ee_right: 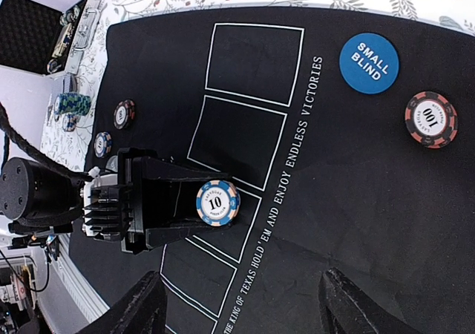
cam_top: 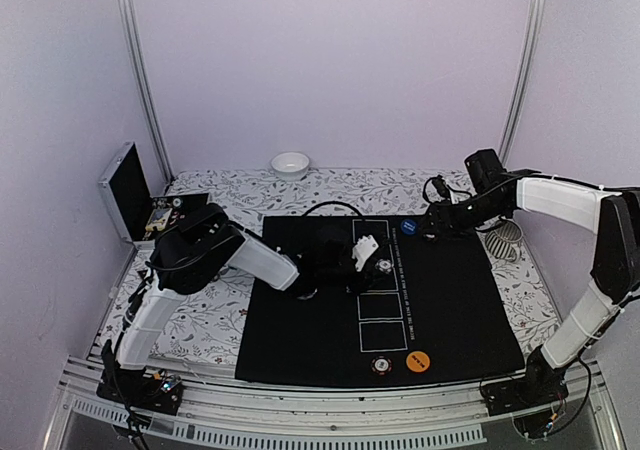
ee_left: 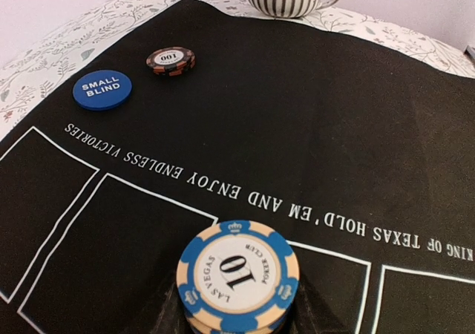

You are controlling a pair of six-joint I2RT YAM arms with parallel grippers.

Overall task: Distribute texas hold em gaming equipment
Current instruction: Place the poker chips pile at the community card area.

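Poker chip marked 10, blue and cream, is clamped in the closed left gripper over the row of white rectangles near the centre of the black mat. At about 1 o'clock from it, seen from overhead, lies the blue Small Blind button with a red-and-black 100 chip close beside it. An orange button and a dark chip sit at the mat's 6 o'clock edge, and the right gripper hangs above the mat, jaws spread, holding nothing.
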